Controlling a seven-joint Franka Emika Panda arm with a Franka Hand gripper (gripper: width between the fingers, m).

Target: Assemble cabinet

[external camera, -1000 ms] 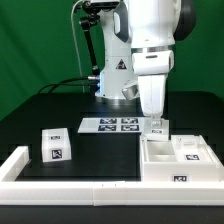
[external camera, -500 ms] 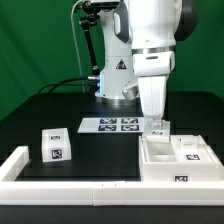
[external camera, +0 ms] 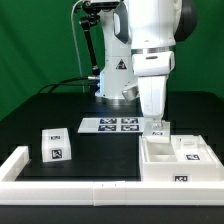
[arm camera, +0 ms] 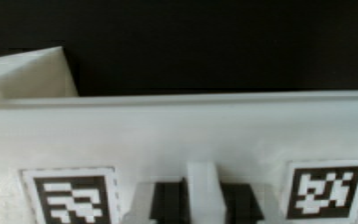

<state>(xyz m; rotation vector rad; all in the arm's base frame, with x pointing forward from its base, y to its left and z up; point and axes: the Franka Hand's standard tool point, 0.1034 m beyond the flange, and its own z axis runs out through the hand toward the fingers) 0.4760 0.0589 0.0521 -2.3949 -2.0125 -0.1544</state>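
The cabinet body [external camera: 178, 163], a large white open box with marker tags, lies at the exterior view's right near the front. My gripper [external camera: 157, 127] stands straight down at its back left wall. In the wrist view the dark fingers [arm camera: 158, 205] sit close on either side of a thin white handle of a separate panel, between two tags, so the gripper [arm camera: 197, 202] is shut on that handle. A smaller white block [external camera: 192, 149] with tags rests on the body's right side. Another small tagged white block [external camera: 56, 145] stands alone at the left.
The marker board [external camera: 110, 124] lies flat behind the middle, in front of the arm's base [external camera: 115, 90]. A long low white rail [external camera: 70, 184] runs along the table's front and turns back at the left corner. A white shape [arm camera: 25, 75] shows beyond the panel in the wrist view.
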